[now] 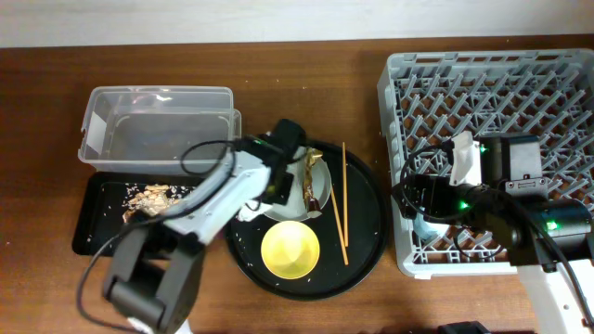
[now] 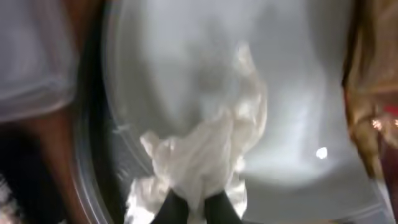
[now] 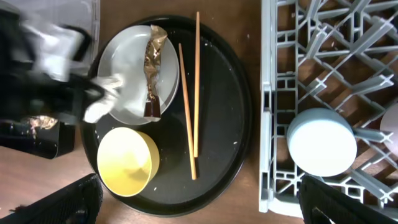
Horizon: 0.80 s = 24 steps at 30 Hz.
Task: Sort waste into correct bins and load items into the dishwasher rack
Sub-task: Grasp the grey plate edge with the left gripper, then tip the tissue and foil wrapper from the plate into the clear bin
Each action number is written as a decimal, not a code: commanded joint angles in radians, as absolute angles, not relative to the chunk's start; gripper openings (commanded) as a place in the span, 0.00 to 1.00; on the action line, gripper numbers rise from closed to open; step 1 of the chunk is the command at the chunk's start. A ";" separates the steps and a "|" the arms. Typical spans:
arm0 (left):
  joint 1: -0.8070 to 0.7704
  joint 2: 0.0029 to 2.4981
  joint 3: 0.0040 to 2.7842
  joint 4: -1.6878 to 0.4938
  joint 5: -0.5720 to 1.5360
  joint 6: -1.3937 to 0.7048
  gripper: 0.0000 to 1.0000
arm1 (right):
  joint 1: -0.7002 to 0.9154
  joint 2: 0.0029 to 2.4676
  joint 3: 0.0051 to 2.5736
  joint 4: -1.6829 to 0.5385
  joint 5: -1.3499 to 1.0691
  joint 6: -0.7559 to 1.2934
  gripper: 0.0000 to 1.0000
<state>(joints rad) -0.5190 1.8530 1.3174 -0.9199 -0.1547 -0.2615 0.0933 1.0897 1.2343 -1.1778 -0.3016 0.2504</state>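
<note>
My left gripper (image 2: 196,214) is shut on the crumpled white tissue (image 2: 199,155) at the edge of the pale grey plate (image 2: 292,93). In the overhead view this gripper (image 1: 278,190) is at the plate's left side (image 1: 320,186). The gold foil wrapper (image 3: 152,68) lies on the plate (image 3: 127,62). The yellow bowl (image 3: 124,162) and the chopsticks (image 3: 189,93) lie on the round black tray (image 3: 227,124). My right gripper (image 3: 199,205) is open and empty, above the left edge of the dishwasher rack (image 1: 492,93). A light blue cup (image 3: 322,142) sits upside down in the rack.
The clear tub (image 1: 158,121) stands at the back left. The shallow black tray (image 1: 97,223) in front of it holds food scraps (image 1: 153,197). Bare wooden table lies between the round tray and the rack.
</note>
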 commanded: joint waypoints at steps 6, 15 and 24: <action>-0.145 1.598 1.346 -1.161 -0.251 -0.354 0.01 | 0.098 1.090 1.246 -1.178 -0.307 0.244 1.00; -0.090 1.520 1.393 -0.826 -0.147 -0.270 0.00 | 0.098 1.090 1.246 -1.178 -0.307 0.244 1.00; -0.113 1.721 1.427 -0.663 0.161 -0.244 0.75 | 0.098 1.090 1.246 -1.179 -0.307 0.244 1.00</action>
